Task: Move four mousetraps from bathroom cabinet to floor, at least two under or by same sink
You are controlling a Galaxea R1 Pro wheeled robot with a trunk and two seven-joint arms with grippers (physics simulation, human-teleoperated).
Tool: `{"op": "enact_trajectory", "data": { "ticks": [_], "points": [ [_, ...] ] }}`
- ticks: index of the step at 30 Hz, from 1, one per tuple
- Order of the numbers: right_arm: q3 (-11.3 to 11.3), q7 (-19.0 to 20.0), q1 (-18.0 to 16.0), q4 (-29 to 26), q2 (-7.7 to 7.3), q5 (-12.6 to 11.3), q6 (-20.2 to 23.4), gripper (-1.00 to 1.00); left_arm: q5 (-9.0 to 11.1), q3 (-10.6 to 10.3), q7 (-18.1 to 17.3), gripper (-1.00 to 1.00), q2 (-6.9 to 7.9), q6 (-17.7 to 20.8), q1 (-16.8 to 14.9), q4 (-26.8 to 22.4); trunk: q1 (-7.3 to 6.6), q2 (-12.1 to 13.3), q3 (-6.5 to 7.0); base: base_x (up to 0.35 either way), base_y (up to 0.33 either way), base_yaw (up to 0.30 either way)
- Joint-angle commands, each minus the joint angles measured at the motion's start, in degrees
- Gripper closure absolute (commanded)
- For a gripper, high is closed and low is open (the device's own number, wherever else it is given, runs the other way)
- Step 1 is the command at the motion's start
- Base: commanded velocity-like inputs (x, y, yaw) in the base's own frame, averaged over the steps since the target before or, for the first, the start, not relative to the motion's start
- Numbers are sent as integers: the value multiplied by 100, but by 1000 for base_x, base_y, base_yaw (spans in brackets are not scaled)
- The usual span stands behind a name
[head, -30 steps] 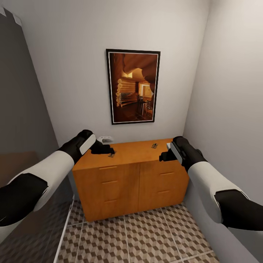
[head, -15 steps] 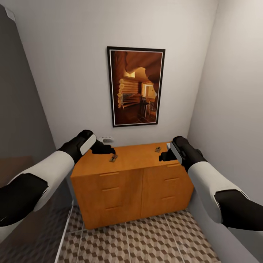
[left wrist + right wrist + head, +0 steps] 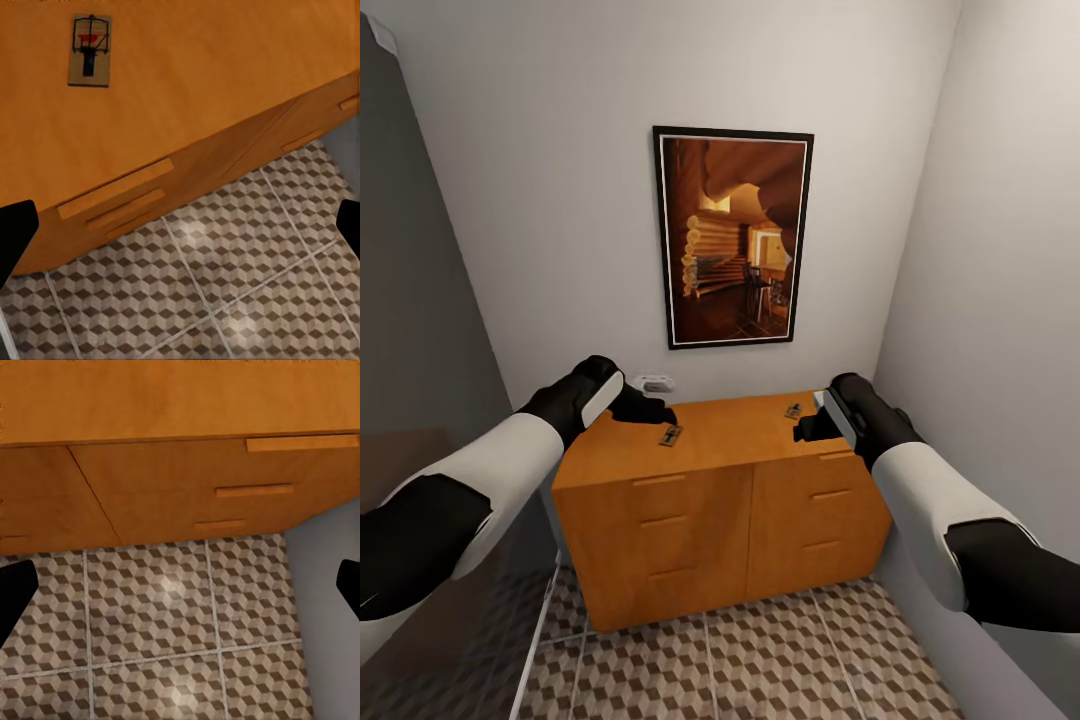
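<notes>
Mousetraps, small flat brown wooden boards with dark springs, lie on the orange-brown wooden cabinet [image 3: 720,500]: one [image 3: 670,435] just ahead of the left end effector [image 3: 645,410], another [image 3: 793,410] just beside the right end effector [image 3: 805,430]. Both end effectors hover empty above the cabinet's front edge, fingers spread wide. Below them lies the cube-patterned tiled bathroom floor [image 3: 760,660]. A framed cabin picture [image 3: 732,237] hangs on the white wall beyond.

even soft light, sharp renders, faint glare on floor tiles [image 3: 169,585].
</notes>
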Motion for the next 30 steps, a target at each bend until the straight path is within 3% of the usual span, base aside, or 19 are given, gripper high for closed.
{"op": "enact_trajectory", "data": {
  "ticks": [1,9,30],
  "points": [
    [21,7,-6,-4,8,0,23,-100,-93,-26,-122,-100,5,8,-7,-6,3,-13,-13,7,1,0],
    [18,7,-6,-6,68,-5,23,-100,-226,-31,-336,-100,3,8,-5,-5,3,-13,-13,3,0,0],
    [22,7,-6,-13,126,-9,23,-100,-261,-34,-401,-100,-3,8,4,-3,3,-13,-13,4,0,0]
  ]
}}
